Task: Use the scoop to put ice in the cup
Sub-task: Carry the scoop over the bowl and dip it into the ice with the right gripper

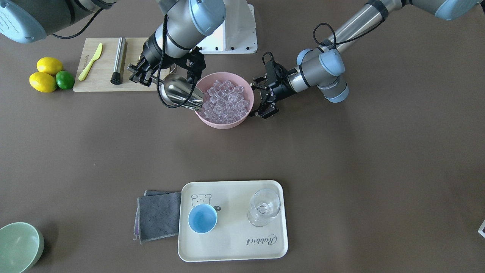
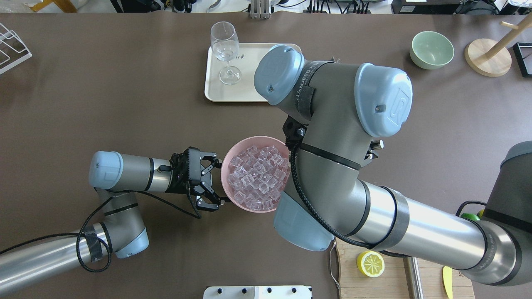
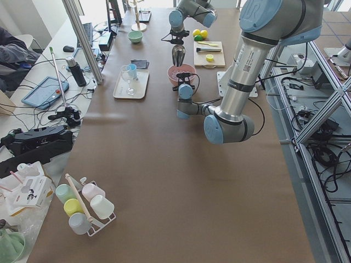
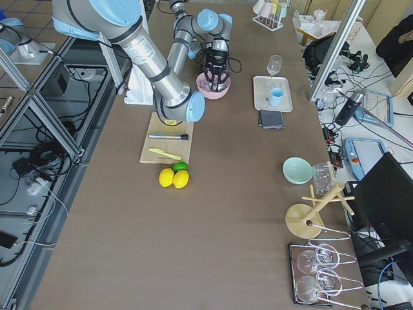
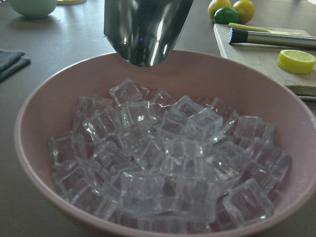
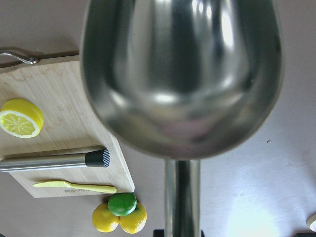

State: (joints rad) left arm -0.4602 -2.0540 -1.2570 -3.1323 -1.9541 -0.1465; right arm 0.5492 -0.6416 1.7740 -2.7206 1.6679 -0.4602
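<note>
A pink bowl heaped with clear ice stands mid-table. My right gripper is shut on the handle of the steel scoop. Its trough looks empty in the right wrist view and hangs tilted over the bowl's rim. In the left wrist view the scoop hovers above the ice. My left gripper is open right beside the opposite side of the bowl. The light-blue cup stands empty on a cream tray. In the overhead view my right arm hides the cup.
A stemmed glass shares the tray, and a grey cloth lies beside it. A cutting board beside the bowl carries a steel cylinder and a yellow knife, with lemons and a lime alongside. A pale green bowl sits at a corner.
</note>
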